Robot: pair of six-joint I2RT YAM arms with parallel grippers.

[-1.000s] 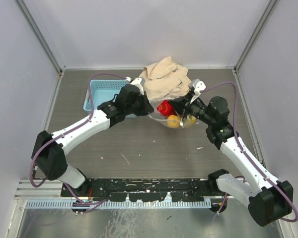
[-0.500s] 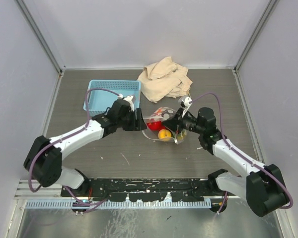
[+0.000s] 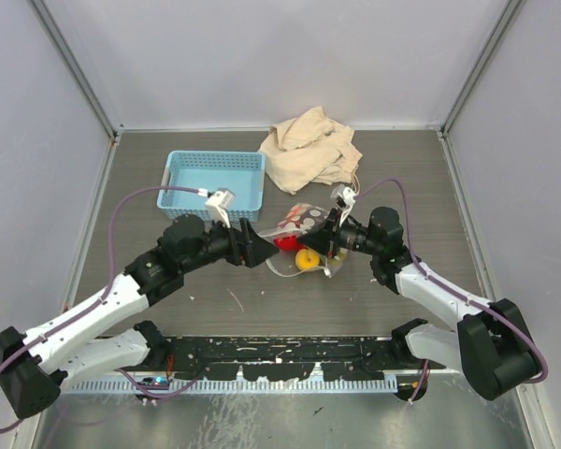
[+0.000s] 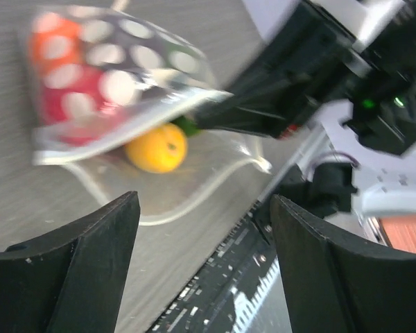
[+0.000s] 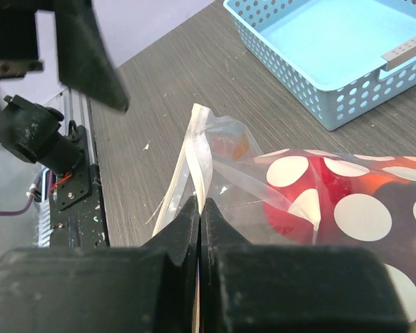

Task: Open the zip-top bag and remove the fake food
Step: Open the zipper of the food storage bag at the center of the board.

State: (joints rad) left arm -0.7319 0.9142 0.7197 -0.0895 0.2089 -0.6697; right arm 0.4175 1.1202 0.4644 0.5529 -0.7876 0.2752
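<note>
Pinches the zip-top bag point(image 3: 302, 223) with the right gripper point(image 3: 329, 243), reaching in from 3 o'clock of the bag; in the right wrist view, presses both black fingers point(image 5: 184, 229) flat together on the white zip strip point(image 5: 196, 156), with no gap between them. Has the bag, clear with white dots, near the middle of the table point(image 3: 402, 178), upper wall lifted, mouth gaping toward 7 o'clock, clear lower lip point(image 4: 194, 187) lying on the tabletop. Holds the fake food inside: a red piece point(image 3: 283, 241) under the dotted wall and a round orange fruit point(image 3: 307, 259) right at the mouth, clear of the upper wall. Spreads the left gripper point(image 3: 260, 254) wide at 9 o'clock of the bag, nothing between its fingers point(image 4: 90, 257), tips facing the mouth and close to the lower lip; touching or not, impossible to tell through the blur. Shows a light blue basket point(image 3: 168, 182) at 11 o'clock of the bag and a beige cloth bag point(image 3: 309, 150) at 12 o'clock, both apart from it.
</note>
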